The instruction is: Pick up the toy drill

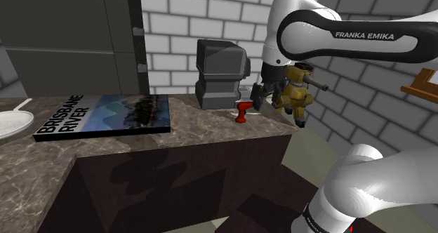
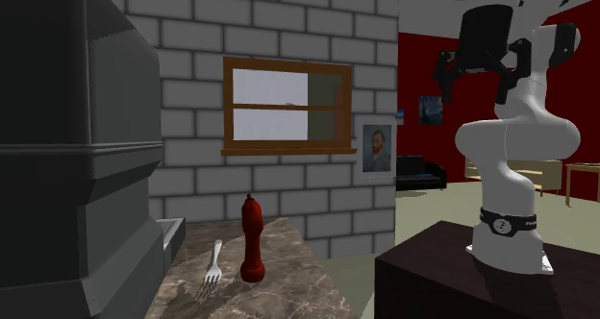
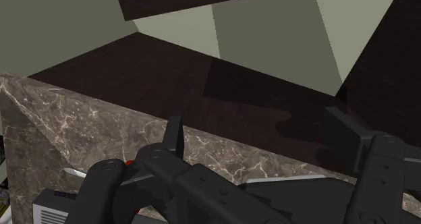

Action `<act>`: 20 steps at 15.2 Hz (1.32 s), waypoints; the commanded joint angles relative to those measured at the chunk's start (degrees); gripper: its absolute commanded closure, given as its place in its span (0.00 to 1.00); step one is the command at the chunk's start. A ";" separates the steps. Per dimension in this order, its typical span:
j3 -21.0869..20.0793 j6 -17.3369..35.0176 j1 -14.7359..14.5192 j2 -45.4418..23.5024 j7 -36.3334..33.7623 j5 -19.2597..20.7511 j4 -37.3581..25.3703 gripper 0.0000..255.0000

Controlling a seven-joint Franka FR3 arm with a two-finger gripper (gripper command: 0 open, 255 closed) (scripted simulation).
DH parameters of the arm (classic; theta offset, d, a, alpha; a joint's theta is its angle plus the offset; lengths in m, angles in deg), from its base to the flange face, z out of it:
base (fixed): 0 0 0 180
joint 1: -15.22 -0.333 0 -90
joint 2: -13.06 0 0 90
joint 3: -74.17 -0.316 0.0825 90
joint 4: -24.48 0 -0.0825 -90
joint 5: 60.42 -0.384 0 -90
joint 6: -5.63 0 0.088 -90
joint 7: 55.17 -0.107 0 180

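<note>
While the white arm reached out over the corner of the bench (image 1: pixel 210 130), its hand (image 1: pixel 269 98) hung released. Seen from across the room in the second exterior view, the two black fingers (image 2: pixel 444 77) stood well apart with nothing between them. The wrist view looked down past them at the bench's marble edge and its dark side panel.

A yellow-brown toy figure showed in the shoulder view just beside the hand on that view's right. It sat under the forearm and out past the bench's end, at about the hand's own height. Its legs hung downward. I could see nothing under it, and whether it touched the hand I couldn't tell.

On the bench the red toy drill (image 1: pixel 242 113) stood upright near the corner, lower than the hand, with a white fork (image 2: pixel 213 262) lying just beside it. Behind them a grey appliance (image 1: pixel 221 74) stood before the brick wall. A book (image 1: pixel 105 116) titled BRISBANE RIVER lay flat further toward the shoulder view's left. At that view's left edge sat a shallow white dish (image 1: pixel 10 121) with a handle; what lay in it I couldn't make out.
</note>
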 commanded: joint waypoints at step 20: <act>29.06 22.86 -2.23 -22.45 49.60 12.57 -4.68 0.00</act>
